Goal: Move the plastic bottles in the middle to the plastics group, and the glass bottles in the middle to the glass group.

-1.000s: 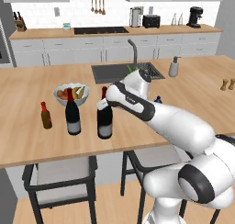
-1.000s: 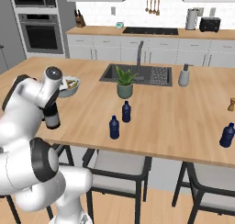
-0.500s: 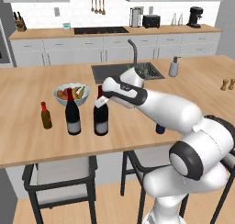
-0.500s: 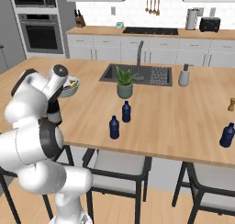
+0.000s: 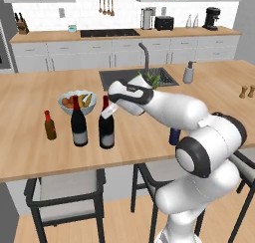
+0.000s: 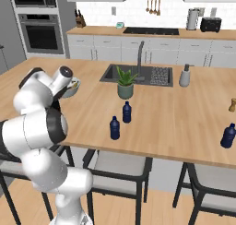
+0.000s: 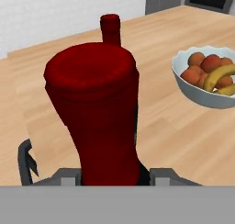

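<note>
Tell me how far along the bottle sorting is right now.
Done: the dim-label wine bottle stands on the counter beside the glass group's pale-label wine bottle and small brown bottle. In hand: the gripper is at its red neck. Left: two blue plastic bottles mid-counter.

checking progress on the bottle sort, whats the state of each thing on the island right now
dim-label wine bottle: upright beside the pale-label one, neck in the claw
pale-label wine bottle: upright, free
brown bottle: upright, capped
two blue bottles: upright, mid-island
fruit bowl: full
</note>
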